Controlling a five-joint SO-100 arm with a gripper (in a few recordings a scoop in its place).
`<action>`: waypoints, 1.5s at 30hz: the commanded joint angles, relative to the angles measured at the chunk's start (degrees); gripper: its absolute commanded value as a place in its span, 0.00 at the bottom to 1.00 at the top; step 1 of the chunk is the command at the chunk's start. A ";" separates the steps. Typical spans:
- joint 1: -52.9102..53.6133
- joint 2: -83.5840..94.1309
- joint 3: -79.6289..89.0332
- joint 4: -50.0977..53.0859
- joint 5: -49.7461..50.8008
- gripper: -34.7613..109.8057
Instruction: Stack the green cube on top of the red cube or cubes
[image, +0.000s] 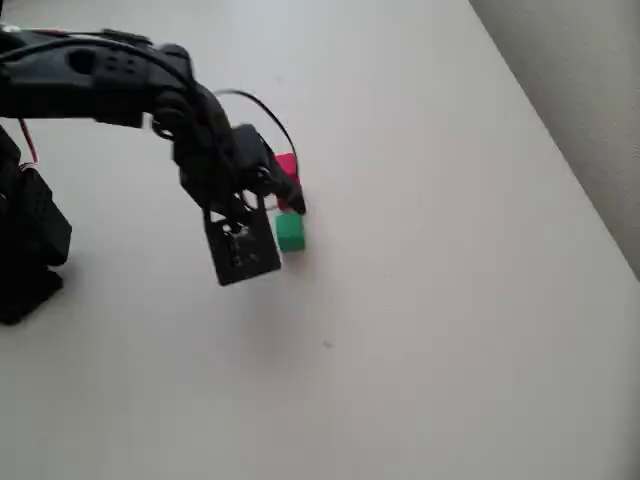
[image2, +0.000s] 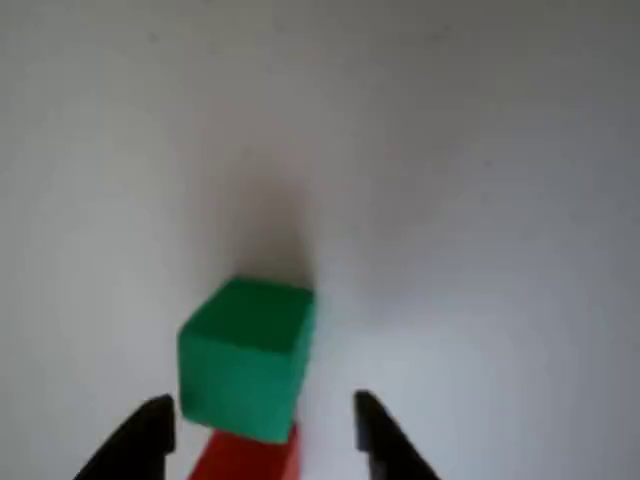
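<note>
Matte bright green cube (image2: 245, 355) sits beside red cube (image2: 248, 455); gripper (image2: 265, 430) fingers spread, touching neither

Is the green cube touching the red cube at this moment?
Touching. In the wrist view the green cube sits beside the red cube with no gap between them, and the gripper fingers stand apart on either side.

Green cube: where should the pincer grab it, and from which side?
Grip the green cube across its two side faces, coming straight down from above. In the wrist view the open pincer straddles it, and the red block sits close behind, so a sideways approach risks bumping that.
</note>
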 joint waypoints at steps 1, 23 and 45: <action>0.97 -2.29 -6.15 -0.79 0.35 0.39; 2.55 -7.29 -13.97 2.99 -1.05 0.23; -4.75 1.05 -31.38 25.31 1.23 0.23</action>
